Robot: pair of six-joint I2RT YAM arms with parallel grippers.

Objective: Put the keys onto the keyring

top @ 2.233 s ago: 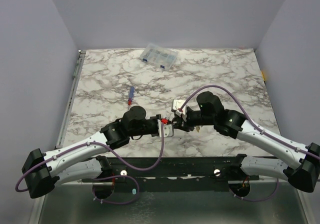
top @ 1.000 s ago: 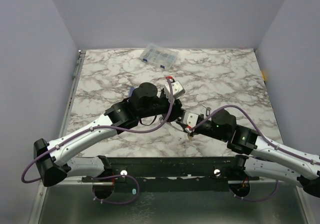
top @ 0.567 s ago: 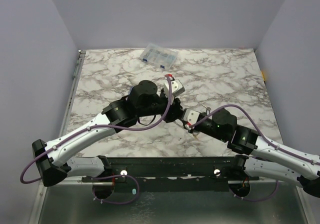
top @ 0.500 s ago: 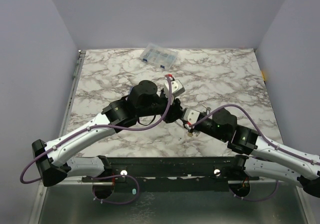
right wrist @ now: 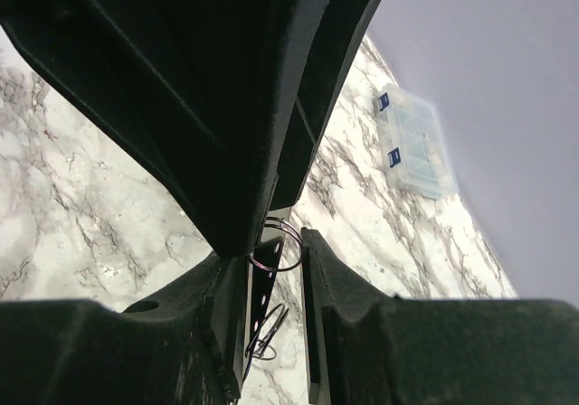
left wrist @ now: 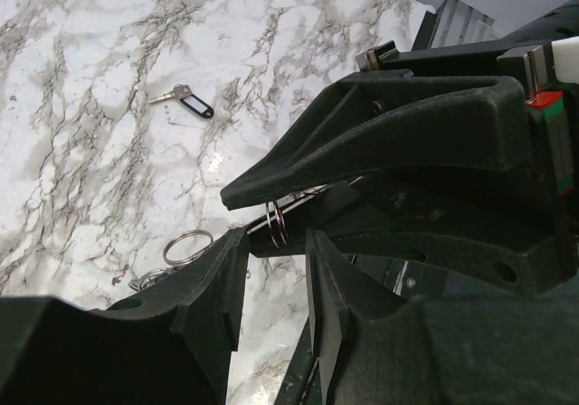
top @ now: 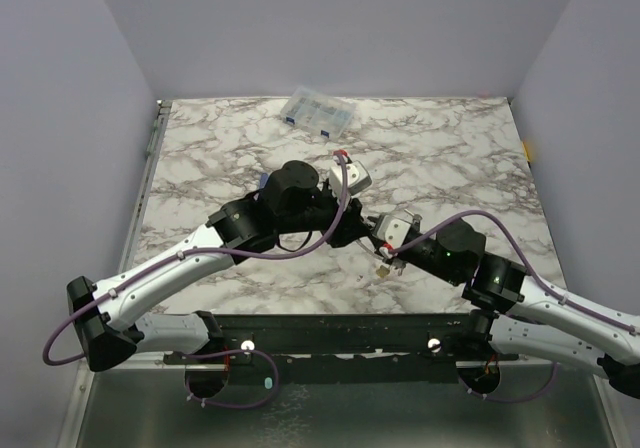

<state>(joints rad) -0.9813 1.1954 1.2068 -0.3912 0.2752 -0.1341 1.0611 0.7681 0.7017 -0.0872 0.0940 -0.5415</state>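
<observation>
My two grippers meet above the middle of the table (top: 200, 158). My right gripper (top: 380, 241) (right wrist: 274, 265) is shut on a thin grey metal ring, the keyring (right wrist: 296, 239), across its width. More wire loops (right wrist: 268, 331) hang below it. My left gripper (top: 352, 225) (left wrist: 271, 242) is open, one finger on each side of that ring (left wrist: 274, 225) without touching it. A key with a black tag (left wrist: 185, 102) lies on the marble. Another small ring (left wrist: 187, 244) lies there by a bunch of keys (left wrist: 147, 280). A yellowish tag (top: 383, 268) shows under the right gripper.
A clear plastic compartment box (top: 318, 114) (right wrist: 412, 138) stands at the back of the table. The blue end of the screwdriver (top: 263, 180) peeks out beside the left arm. The black rail (top: 340, 328) runs along the near edge.
The left arm rose and shifted slightly near the centre. The right gripper rose, then moved slightly right. The two grippers now meet around the ring.
</observation>
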